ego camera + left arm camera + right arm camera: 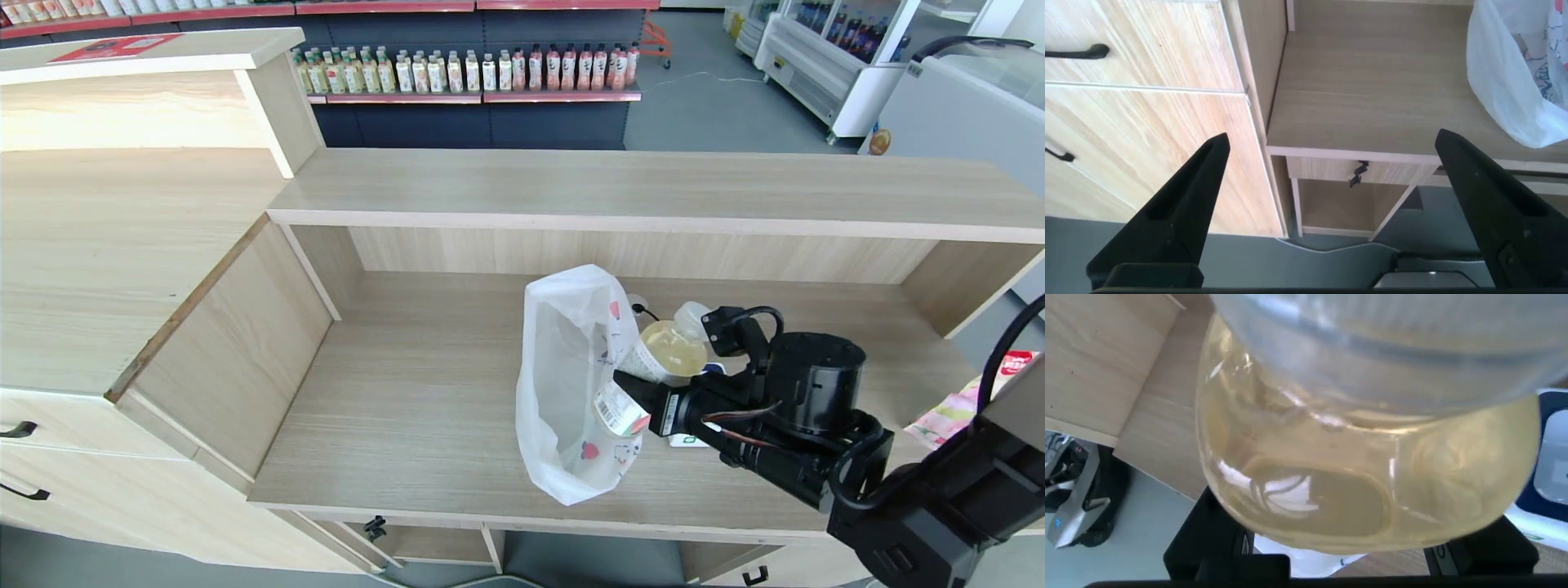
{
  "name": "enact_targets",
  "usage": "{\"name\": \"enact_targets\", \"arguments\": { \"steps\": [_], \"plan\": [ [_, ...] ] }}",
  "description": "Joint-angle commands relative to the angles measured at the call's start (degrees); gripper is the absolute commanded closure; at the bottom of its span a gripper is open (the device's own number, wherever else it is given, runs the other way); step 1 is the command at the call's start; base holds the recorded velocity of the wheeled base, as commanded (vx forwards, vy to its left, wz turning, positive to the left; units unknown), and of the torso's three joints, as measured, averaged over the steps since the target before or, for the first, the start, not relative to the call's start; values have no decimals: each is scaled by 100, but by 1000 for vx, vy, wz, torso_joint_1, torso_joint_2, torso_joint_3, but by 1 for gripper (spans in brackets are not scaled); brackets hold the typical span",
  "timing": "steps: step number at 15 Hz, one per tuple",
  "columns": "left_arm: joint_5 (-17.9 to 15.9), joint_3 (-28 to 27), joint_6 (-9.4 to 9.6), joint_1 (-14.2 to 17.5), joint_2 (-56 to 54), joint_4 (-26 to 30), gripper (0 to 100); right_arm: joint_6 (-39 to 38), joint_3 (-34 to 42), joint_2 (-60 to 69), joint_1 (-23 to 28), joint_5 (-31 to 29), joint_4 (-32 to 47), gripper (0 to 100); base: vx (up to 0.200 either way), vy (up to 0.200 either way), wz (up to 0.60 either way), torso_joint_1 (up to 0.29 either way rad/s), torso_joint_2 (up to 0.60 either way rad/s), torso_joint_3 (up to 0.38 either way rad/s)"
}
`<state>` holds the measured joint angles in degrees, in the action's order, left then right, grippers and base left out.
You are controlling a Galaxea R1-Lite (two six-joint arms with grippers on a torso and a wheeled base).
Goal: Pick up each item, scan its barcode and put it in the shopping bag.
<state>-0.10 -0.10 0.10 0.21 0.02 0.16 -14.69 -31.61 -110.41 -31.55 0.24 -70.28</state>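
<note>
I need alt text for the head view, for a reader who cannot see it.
The right gripper holds a tilted bottle of pale yellow drink at the mouth of a white shopping bag, which stands on a light wooden counter. Stocked store shelves stand behind.

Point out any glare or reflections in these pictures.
Right wrist view: bright glints curl across the bottle, close against the lens. Head view: light washes the raised counter pale at the left. Left wrist view: even light, no glare.

Bright, even indoor light; soft shadow under the counter top (pixel 653 184), glints on the bottle (pixel 1372 457).
</note>
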Motion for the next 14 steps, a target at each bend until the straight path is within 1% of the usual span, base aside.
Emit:
{"name": "enact_targets", "arguments": {
  "steps": [1,5,10,12,14],
  "plan": [
    [1,1,-1,-3,-2,2,0,1,-205,-429,26,20,-30,100,0,0,0,0,0,0],
    [1,1,-1,-3,-2,2,0,10,-522,-1062,105,28,-337,100,0,0,0,0,0,0],
    [1,1,-1,-3,-2,2,0,10,-1067,-1738,88,46,-337,100,0,0,0,0,0,0],
    [1,1,-1,-3,-2,2,0,80,-1427,-2055,79,46,-276,100,0,0,0,0,0,0],
    [1,1,-1,-3,-2,2,0,432,-1901,-2389,61,64,-179,100,0,0,0,0,0,0]
  ]
}}
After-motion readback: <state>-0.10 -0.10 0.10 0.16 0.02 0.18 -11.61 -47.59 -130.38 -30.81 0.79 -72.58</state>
